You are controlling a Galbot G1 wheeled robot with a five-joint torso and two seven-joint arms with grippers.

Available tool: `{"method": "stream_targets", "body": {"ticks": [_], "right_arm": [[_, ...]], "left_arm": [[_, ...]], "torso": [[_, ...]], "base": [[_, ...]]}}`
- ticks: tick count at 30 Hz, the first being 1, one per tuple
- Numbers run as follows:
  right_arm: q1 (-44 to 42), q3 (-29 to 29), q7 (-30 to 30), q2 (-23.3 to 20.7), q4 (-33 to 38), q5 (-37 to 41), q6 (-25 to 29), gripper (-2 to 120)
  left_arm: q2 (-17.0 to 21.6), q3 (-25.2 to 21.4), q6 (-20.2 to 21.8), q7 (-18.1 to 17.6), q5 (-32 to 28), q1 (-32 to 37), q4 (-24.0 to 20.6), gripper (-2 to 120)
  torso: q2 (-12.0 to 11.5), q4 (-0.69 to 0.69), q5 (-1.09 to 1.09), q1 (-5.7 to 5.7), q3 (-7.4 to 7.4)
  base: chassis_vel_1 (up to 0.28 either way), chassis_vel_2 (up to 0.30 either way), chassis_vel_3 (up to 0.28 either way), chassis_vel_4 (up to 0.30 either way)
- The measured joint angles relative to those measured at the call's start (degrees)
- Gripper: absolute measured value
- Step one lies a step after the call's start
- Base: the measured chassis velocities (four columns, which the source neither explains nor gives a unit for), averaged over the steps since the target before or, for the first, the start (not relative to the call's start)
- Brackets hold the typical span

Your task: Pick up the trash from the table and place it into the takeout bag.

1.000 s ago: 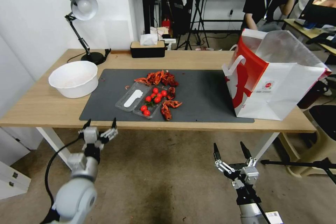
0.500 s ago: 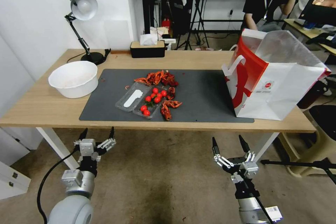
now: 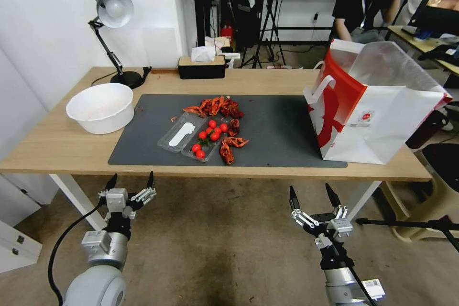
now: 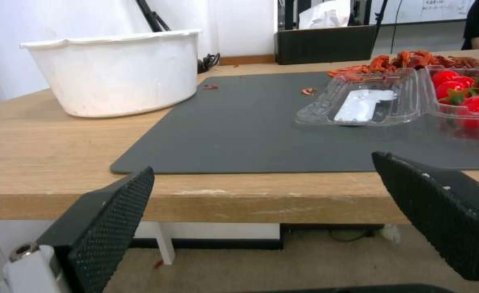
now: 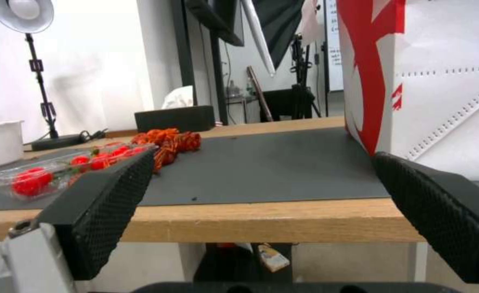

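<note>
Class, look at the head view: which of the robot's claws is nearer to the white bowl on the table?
Left. The left claw hangs open below the table's front edge, just in front of the white bowl; the right claw, also open, hangs far toward the takeout bag.

Light-wood surface (image 3: 57, 146) on white legs. Directly on it: dark grey mat (image 3: 277, 126) at centre; white tub (image 3: 101, 106) just off the mat's left end; black desk lamp (image 3: 113, 14) and black tissue box (image 3: 201, 67) along the far edge; takeout bag (image 3: 377, 105) upright, overlapping the mat's right end.
</note>
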Motion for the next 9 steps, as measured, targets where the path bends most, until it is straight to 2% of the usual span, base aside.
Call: {"method": "stream_targets", "body": {"ticks": [9], "right_arm": [[-0.01, 0.00, 0.03, 0.00, 0.00, 0.00, -0.01, 100]], "left_arm": [[0.02, 0.05, 0.02, 0.00, -0.02, -0.04, 0.03, 100]], "torso": [[0.00, 0.00, 0.00, 0.00, 0.00]], "base": [[0.000, 0.000, 0.000, 0.000]]}}
